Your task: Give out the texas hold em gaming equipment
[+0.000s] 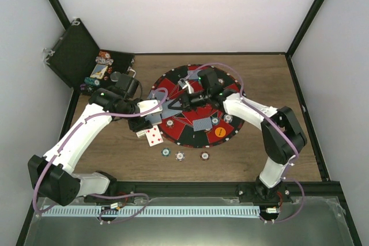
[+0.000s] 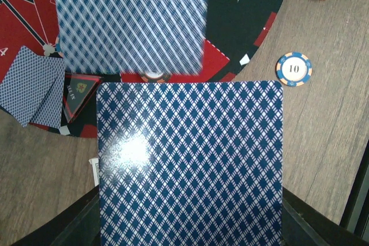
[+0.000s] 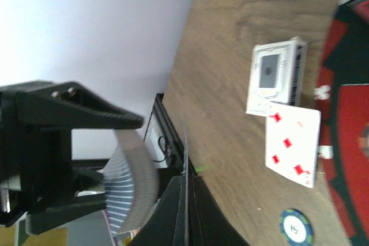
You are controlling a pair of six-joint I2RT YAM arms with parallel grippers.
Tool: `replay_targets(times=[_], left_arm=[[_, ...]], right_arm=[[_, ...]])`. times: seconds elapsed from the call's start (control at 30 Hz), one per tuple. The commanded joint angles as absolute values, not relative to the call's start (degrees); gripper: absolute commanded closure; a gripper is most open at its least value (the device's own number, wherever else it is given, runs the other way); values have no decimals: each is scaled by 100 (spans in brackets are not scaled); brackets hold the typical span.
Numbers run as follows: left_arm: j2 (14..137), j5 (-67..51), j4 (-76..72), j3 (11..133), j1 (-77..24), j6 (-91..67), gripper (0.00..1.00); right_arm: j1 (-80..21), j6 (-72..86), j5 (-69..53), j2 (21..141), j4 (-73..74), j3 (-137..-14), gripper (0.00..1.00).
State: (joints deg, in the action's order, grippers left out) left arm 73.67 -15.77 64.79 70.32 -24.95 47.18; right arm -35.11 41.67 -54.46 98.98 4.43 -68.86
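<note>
Grippers are both closing on cards. Left gripper (image 1: 147, 123) is holding a blue-backed card (image 2: 190, 165) by its side edges between its fingers, with the back facing its wrist camera; I can't tell whether it's one card or a stack. It is hovering at the left rim of the round red-and-black mat (image 1: 199, 137).

Right gripper (image 3: 185, 184) is reaching in from the mat side with its fingers shut, pinching a second card (image 2: 132, 21). That card is showing edge-on in the right wrist view and blurred in the left wrist view, just beyond the blue-backed card. I can't tell whether the two cards are touching.

Elsewhere:
- A face-up diamonds card (image 1: 154, 136) is lying on the wooden table (image 1: 259, 73) just below the left gripper, at the mat's edge. A card box (image 3: 277, 79) is lying just beside it.
- Three poker chips (image 1: 180, 155) are sitting in a row on the wood near the mat's near edge.
- An orange button disc (image 1: 219, 132) is sitting on the near-right part of the mat, with two striped chips (image 1: 228, 118) near it.
- Face-down cards (image 1: 202, 122) are lying on the mat between the disc and the grippers.
- An open black case (image 1: 75, 56) is sitting at the far-left corner, with more chips (image 1: 104, 59) lying by it.
</note>
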Motion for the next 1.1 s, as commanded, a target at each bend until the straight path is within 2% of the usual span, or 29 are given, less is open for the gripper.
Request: replay_targets(times=[0.0,0.2,0.43,0.67,0.83,0.9,0.93,1.0,1.07], left_arm=[[7258,-1746,6328,7012,-2494,4789,96],[7169,-1701,6420,6977,-2495,4781,96],[7126,-1734,6492,6951,-2496,4763,96],[7170,-1800,6547,7043,-2496,4725,96],[7220,-1845,6543,7027,-2492,4707,96],[7237,-1817,6541,7031,-2492,4726,96],[7234,-1805,6539,7036,-2496,4733,96],[7237,-1802,6503,7019,-2495,4741,96],[7257,-1819,6475,6993,-2494,4746,96]], right_arm=[[-3075,3858,-5246,9799,960,-7106,99],[-2309,3372,-4962,10508,1492,-8052,99],[-1801,2754,-3581,12461,2461,-10339,99],[-1606,2974,-3494,14269,2734,-12576,99],[-1573,3138,-3377,14690,2575,-13084,96],[-1558,3142,-3223,14710,2523,-13087,90],[-1563,3120,-3180,14708,2525,-13092,83],[-1564,3028,-3101,14677,2597,-13104,58],[-1563,2890,-2912,14568,2725,-13081,52]])
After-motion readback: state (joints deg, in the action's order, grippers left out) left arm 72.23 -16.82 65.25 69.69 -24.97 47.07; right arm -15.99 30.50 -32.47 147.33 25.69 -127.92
